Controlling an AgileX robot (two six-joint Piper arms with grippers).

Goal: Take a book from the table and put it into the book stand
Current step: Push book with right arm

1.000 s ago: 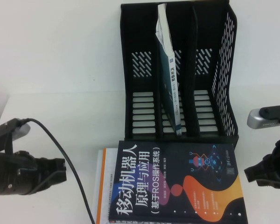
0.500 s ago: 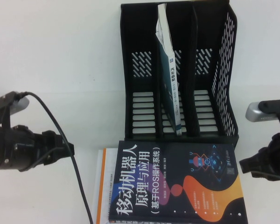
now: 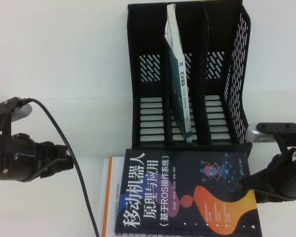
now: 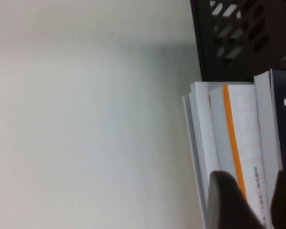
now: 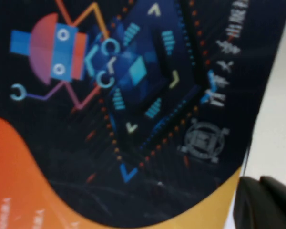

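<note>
The dark navy book (image 3: 187,192) with white Chinese title and orange blob lies flat at the table's (image 3: 59,74) front middle, on top of a white orange-edged book (image 3: 107,197). The black three-slot book stand (image 3: 187,74) stands just behind it. My left gripper (image 3: 68,161) hovers left of the books; in the left wrist view it (image 4: 260,205) is open over the white book's orange edge (image 4: 233,138). My right gripper (image 3: 245,181) sits at the dark book's right edge, which fills the right wrist view (image 5: 124,109), with the gripper (image 5: 264,205) beside that edge.
A thin white-and-blue book (image 3: 180,84) stands leaning in the stand's middle slot; the left and right slots hold nothing. A black cable (image 3: 64,148) runs from the left arm toward the front edge. White table lies on both sides of the stand.
My right gripper has moved left and down to the dark book's right edge. My left gripper rose and moved right toward the books, then eased back slightly. The books have not moved.
</note>
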